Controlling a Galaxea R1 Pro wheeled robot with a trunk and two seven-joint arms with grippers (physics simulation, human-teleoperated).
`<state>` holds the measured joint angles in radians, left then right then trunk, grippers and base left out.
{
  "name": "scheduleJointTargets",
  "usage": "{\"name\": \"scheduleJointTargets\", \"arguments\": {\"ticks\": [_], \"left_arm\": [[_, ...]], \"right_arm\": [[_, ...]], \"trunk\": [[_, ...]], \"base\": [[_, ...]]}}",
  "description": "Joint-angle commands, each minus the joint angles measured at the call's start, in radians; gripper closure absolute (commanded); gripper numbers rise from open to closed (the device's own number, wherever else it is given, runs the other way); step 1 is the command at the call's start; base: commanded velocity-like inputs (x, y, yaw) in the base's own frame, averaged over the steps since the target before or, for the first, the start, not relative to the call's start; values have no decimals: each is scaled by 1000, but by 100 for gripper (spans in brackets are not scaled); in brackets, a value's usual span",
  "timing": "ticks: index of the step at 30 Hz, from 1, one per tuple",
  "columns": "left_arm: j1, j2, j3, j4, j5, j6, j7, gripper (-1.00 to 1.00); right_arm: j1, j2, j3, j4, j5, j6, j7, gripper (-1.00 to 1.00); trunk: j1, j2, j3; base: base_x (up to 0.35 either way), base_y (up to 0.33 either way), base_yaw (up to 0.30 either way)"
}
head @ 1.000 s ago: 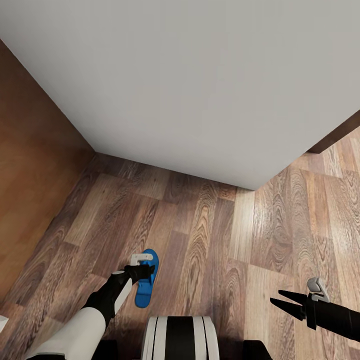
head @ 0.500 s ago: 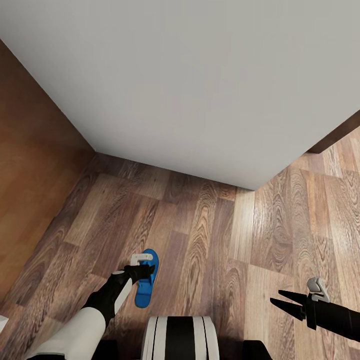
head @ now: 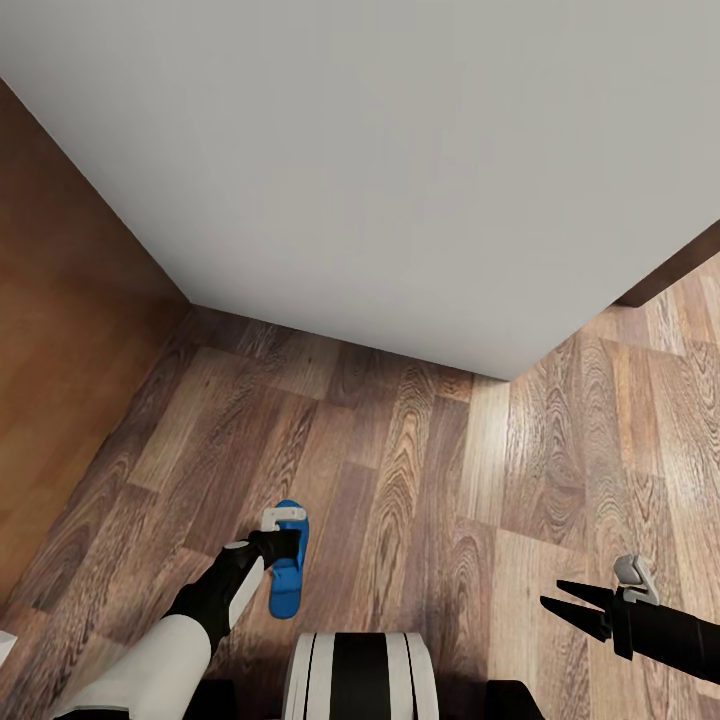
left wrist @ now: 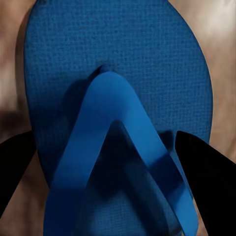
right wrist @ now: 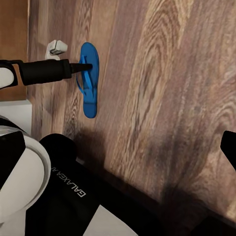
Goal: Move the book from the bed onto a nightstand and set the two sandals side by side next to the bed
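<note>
sandal (head: pixel 285 580) lies flat on the floor (head: pixel 430 480) by a grey wall; left gripper (left wrist: pixel 115 162) straddles its strap, jaws spread; advised to close squarely. right gripper (head: pixel 565 600) released.

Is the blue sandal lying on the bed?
No, the sandal lies on the wood floor, in front of a grey wall.

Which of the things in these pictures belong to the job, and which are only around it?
Belong to the job:
- blue sandal, on the floor
- left gripper, at the sandal's strap
- right gripper, open over bare planks

Only around:
- grey wall ahead
- wood-plank floor
- robot's base
</note>
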<state>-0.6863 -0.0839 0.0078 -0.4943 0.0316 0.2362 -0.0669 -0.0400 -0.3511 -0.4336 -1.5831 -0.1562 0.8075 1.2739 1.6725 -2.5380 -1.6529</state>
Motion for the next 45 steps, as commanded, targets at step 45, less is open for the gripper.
{"name": "scheduleJointTargets", "arguments": {"ticks": [45], "left_arm": [[-2, -2, -2, 10, 10, 18, -19, 100]], "right_arm": [[0, 1, 1, 2, -5, 6, -5, -100]], "trunk": [[-17, 9, 154]], "base": [[0, 0, 0]]}}
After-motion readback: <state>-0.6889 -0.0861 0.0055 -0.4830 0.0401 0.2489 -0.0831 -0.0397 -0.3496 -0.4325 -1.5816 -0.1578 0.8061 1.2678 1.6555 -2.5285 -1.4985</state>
